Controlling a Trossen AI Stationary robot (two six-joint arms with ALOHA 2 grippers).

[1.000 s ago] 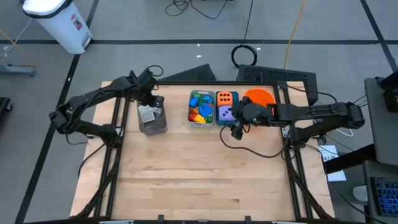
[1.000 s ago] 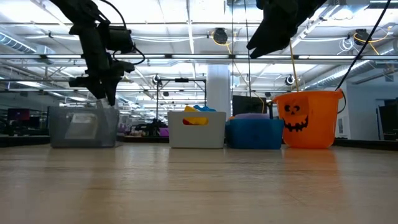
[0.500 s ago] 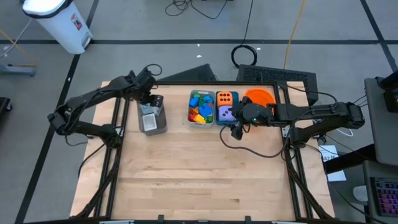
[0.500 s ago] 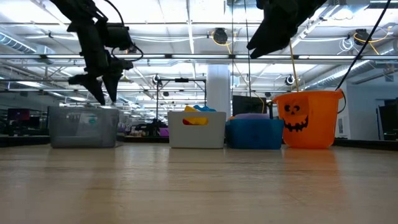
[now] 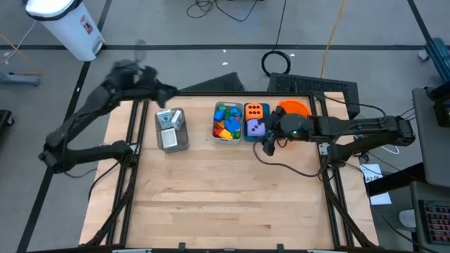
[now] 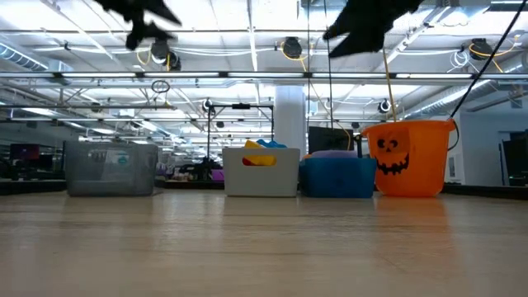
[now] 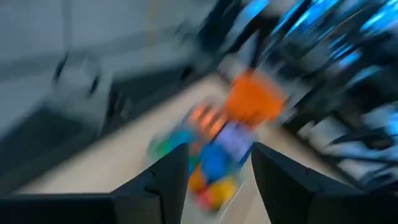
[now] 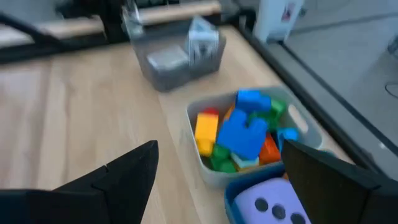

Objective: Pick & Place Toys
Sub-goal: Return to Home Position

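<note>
White packets point(image 5: 167, 121) lie in the grey bin point(image 5: 171, 138) at the far left. Coloured bricks point(image 8: 242, 134) fill the pale bin point(image 5: 226, 137) beside it. An orange die point(image 5: 256, 110) and a purple die point(image 5: 256, 128) sit in the teal bin point(image 6: 337, 179). My left gripper point(image 7: 217, 155) hangs open and blurred high above the table's far left corner, point(image 5: 167, 91) in the high view, with nothing between its fingers. My right gripper point(image 8: 217, 149) is open and holds nothing; it hovers in the air just on the near side of the teal bin, point(image 5: 266, 146) in the high view.
An orange bucket point(image 5: 294, 110) with a black face stands at the far right of the row, under my right arm. The wooden tabletop point(image 5: 225, 197) stretches bare from the bins to the near edge. Black frame rails point(image 5: 130, 176) run along both sides.
My left gripper has opened just above the grey bin, then risen fast, pulled back toward the table's far left corner and tipped up toward level. My right gripper has stayed in place, open.
</note>
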